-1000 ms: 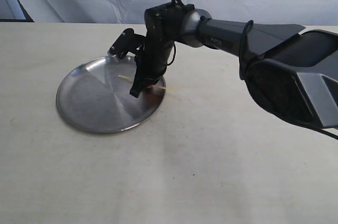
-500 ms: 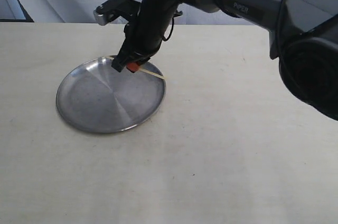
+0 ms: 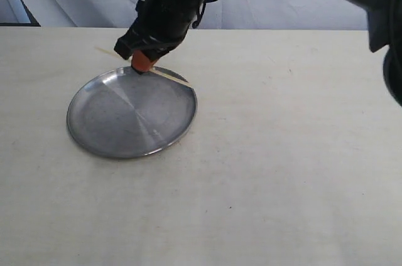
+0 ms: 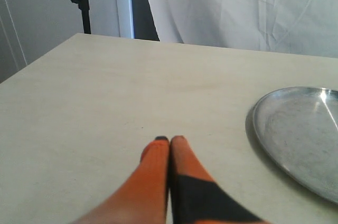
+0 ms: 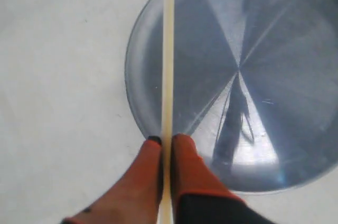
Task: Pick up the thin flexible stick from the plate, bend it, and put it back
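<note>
Now, nearest us lies the pale bench [image 3: 270, 203], and on it the plate [image 3: 116, 125], flat and with nothing resting in it. Above the plate's far rim we see the right pincer [image 3: 143, 63], its orange tips closed down to a hairline on the thin flexible stick [image 3: 168, 75]. The right wrist view shows the grip plainly: the stick [image 5: 168, 49] runs straight out from between the tips of the pincer [image 5: 167, 140], crossing over one edge of the plate [image 5: 274, 108]. We judge it is pinched near its middle so that both ends stand free. One end reaches beyond the plate's far left rim, and the other slants down toward the far right rim, seemingly clear of the metal. That leaves room for a second grip when the bending comes. The left pincer [image 4: 169, 140] waits off the plate [image 4: 301, 129], low over the bench, tips pressed together on nothing; we take it as parked until called. Behind the plate hangs a white cloth [image 3: 282, 2].

A second ago the right pincer was down at the plate's far right part, where the stick lay on the metal. Half a second ago it was partway up, and now it is higher. The plate itself has not shifted.
</note>
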